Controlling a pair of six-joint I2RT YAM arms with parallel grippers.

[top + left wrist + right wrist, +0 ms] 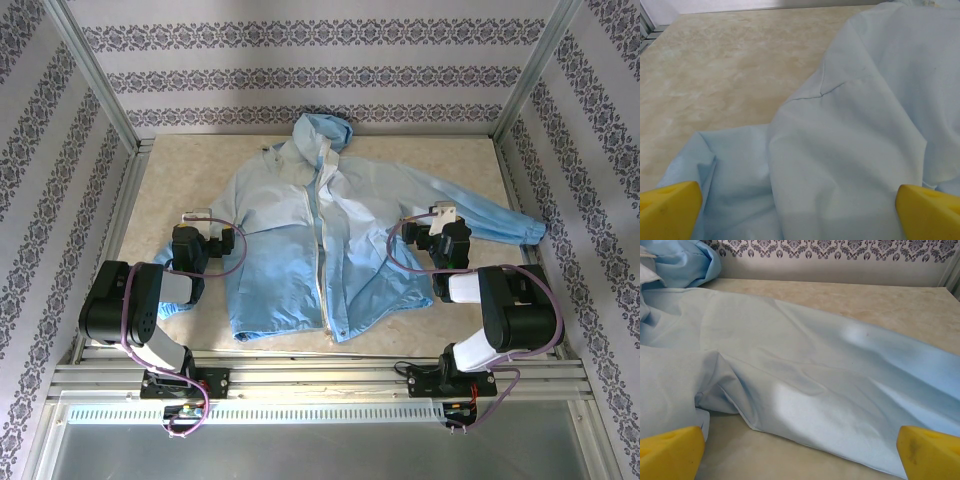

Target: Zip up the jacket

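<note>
The light-blue jacket lies spread face-up on the table, hood at the far side and hem toward me. Its whitish zipper runs down the middle from collar to hem. My left gripper hovers over the jacket's left sleeve and side. It is open, its yellow fingertips wide apart over pale fabric with nothing between them. My right gripper is above the right sleeve. It is also open, with its yellow fingertips spread over the sleeve cloth.
The beige marbled table shows bare to the left of the jacket and along the back. Patterned walls and metal frame posts enclose three sides. An aluminium rail carrying both arm bases runs along the near edge.
</note>
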